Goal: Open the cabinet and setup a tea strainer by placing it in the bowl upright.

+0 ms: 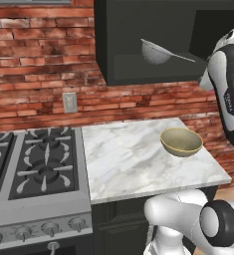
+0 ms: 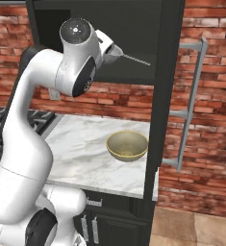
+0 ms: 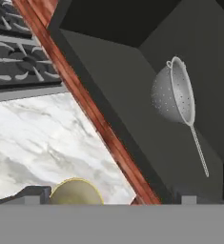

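On the shelf inside the open cabinet (image 1: 138, 30) sits the tea strainer (image 1: 156, 52), its mesh basket resting on the shelf floor and its thin handle reaching out toward the right in the left base view. From the right base view most of the strainer is hidden behind the arm's white upper joint; just its handle and a bit of the basket's rim poke out. The hand view shows the strainer rolled sideways by the camera's tilt, basket above, handle trailing down.

Below the cabinet, the bowl (image 1: 181, 142) stands on the marble counter (image 1: 128, 159), well apart from the strainer and close to the counter's right edge. The hand view cuts the bowl off at the bottom, so just its upper curve shows.

The cabinet door (image 2: 165, 96) stands swung open, edge-on in the right base view, its silver bar handle (image 2: 191, 105) beyond it.

The gripper (image 3: 108, 200) has its fingers spread wide with nothing between them; only their dark tips (image 3: 35, 194) peek up, short of the strainer.

A gas stove (image 1: 34, 164) adjoins the counter on the left, against the brick wall (image 1: 39, 64).
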Controlling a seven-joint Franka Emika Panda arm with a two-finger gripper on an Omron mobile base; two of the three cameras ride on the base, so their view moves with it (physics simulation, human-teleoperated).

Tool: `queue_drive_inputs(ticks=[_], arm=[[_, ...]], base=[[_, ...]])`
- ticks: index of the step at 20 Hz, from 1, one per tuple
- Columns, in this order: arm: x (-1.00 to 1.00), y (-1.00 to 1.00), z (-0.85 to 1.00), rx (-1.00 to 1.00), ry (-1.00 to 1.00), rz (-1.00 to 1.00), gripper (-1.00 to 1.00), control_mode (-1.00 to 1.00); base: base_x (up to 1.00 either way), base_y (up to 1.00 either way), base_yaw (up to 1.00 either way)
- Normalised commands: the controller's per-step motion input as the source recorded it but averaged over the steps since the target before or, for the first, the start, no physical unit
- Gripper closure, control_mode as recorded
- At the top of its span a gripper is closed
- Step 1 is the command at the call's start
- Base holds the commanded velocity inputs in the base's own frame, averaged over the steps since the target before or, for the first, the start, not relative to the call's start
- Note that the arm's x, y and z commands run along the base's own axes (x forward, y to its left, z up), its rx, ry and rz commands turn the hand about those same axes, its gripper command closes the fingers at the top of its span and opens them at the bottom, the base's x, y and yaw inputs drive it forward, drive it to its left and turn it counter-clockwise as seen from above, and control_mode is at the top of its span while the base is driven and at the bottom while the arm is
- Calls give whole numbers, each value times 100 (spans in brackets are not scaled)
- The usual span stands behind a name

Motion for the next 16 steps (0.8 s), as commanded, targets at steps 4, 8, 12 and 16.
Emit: queue_drive_inputs(ticks=[4,8,12,16], arm=[[47,53,0,1,-9,-2,-100,-100],[26,24,0,0,10,-33,-100,-100],[19,33,1,-4,9,-32,-100,-100],[13,40,6,-13,1,-15,-100,-100]], base=[[0,0,0],[0,0,0],[0,0,0],[0,0,0]])
